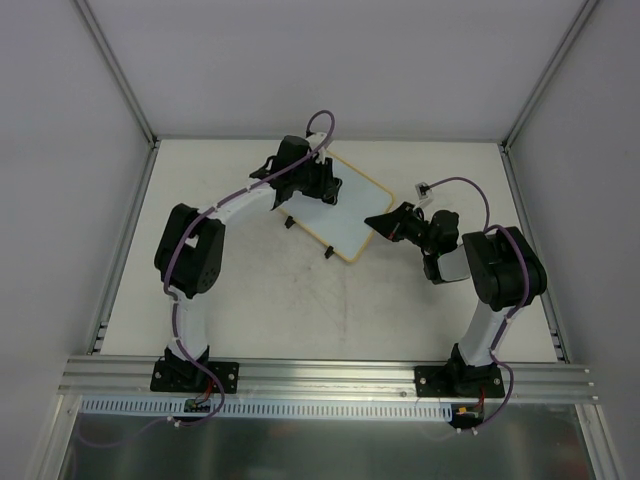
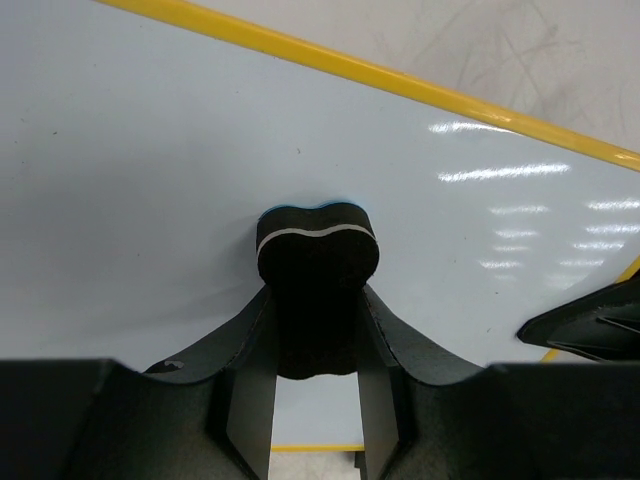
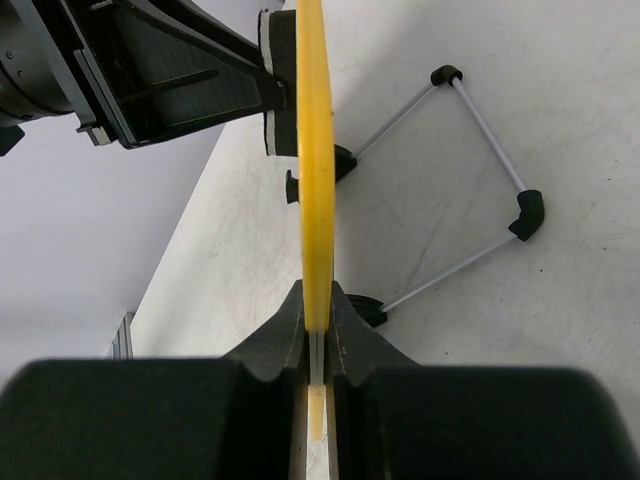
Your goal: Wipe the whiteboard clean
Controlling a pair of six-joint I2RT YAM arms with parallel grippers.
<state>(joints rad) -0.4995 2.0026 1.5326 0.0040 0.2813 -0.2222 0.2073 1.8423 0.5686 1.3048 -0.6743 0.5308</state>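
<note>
The whiteboard (image 1: 352, 208), white with a yellow frame, stands tilted on the table at the back middle. My left gripper (image 1: 322, 187) is shut on a small black eraser block (image 2: 318, 262) and presses it against the board's white face (image 2: 150, 180). No marks show on the visible face. My right gripper (image 1: 384, 225) is shut on the board's yellow edge (image 3: 315, 150) at the middle of its right short side. In the right wrist view the left gripper and the eraser (image 3: 272, 60) sit against the board's left side.
The board's wire stand with black feet (image 3: 527, 212) rests on the table (image 1: 300, 310) behind it. Two black feet (image 1: 328, 252) show at the board's front edge. Metal rails and white walls enclose the table.
</note>
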